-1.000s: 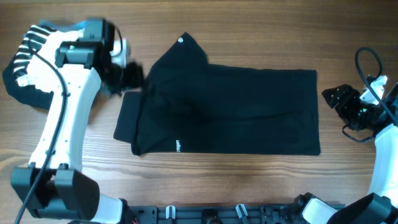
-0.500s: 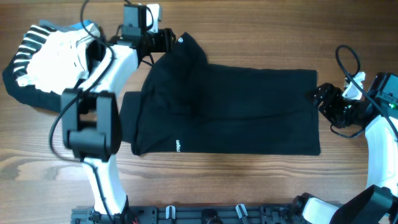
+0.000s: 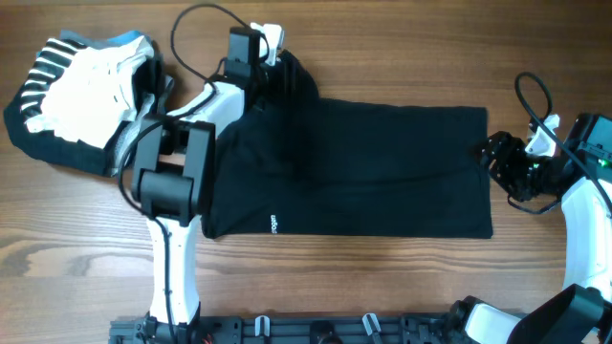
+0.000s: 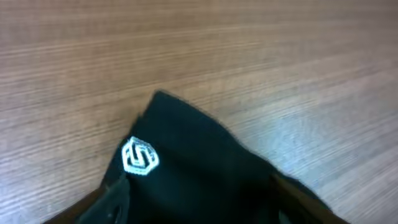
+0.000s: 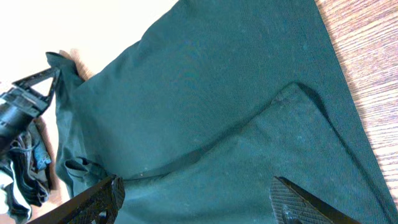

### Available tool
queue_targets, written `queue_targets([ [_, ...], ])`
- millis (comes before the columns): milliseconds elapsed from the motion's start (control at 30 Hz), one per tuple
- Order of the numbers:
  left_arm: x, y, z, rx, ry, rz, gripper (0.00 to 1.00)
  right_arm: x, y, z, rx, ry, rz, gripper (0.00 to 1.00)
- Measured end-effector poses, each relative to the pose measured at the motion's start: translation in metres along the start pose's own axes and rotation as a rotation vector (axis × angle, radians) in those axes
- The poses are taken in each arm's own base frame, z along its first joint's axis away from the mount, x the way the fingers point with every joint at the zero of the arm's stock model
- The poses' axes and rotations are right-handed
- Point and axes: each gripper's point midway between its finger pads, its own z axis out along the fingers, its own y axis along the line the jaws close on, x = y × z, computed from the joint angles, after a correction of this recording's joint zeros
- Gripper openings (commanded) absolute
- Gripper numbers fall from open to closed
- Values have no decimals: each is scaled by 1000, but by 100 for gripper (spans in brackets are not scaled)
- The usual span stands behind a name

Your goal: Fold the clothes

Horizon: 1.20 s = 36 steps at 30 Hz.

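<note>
The fingers (image 4: 109,200) of the left gripper (image 3: 277,71) are spread wide over the top corner of the black T-shirt (image 3: 363,172), likely to grab it for a fold. The right gripper (image 3: 495,159) is spread wide too, by the shirt's right edge. The shirt lies flat on the table (image 3: 382,282). No box or basket shows.

The left gripper (image 3: 277,69) swung to the T-shirt's (image 3: 382,167) far corner; right gripper (image 3: 494,155) edged closer.

A wood-grain table (image 3: 382,287) — brown, evenly lit — fills every view's background.
</note>
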Motion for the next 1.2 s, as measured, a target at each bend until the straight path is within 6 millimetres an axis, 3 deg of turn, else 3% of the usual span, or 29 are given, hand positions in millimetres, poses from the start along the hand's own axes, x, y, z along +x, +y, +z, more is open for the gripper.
queue_targets([
  [67,0,1,1,-5,-1,6,45,0,0,0,0,0,0,80],
  [167,-3,2,1,-8,-14,15,10,0,0,0,0,0,0,80],
  [200,-4,2,1,-9,-17,12,4,0,0,0,0,0,0,80],
  [367,1,-2,1,14,3,-1,4,-2,0,0,1,-7,-5,81],
  [433,9,-2,-2,13,45,-18,4,-11,1,0,1,-43,-31,81],
  [500,15,-5,-11,8,92,-37,4,-25,2,-1,2,-98,-73,81],
  [633,5,-20,-54,4,154,-61,4,-57,6,-4,-1,-221,-157,81],
  [667,0,-24,-66,4,159,-63,36,-63,5,-3,5,-239,-162,81],
  [700,-8,-28,-75,4,145,-58,56,-67,2,1,11,-246,-158,81],
  [767,-28,-30,-81,1,79,-36,62,-70,-6,12,20,-229,-133,81],
  [967,-60,-26,-66,-4,-78,51,55,-42,-31,55,44,-48,-26,80],
  [1200,-27,2,-7,-31,-90,74,54,-25,-29,57,33,18,9,80],
])
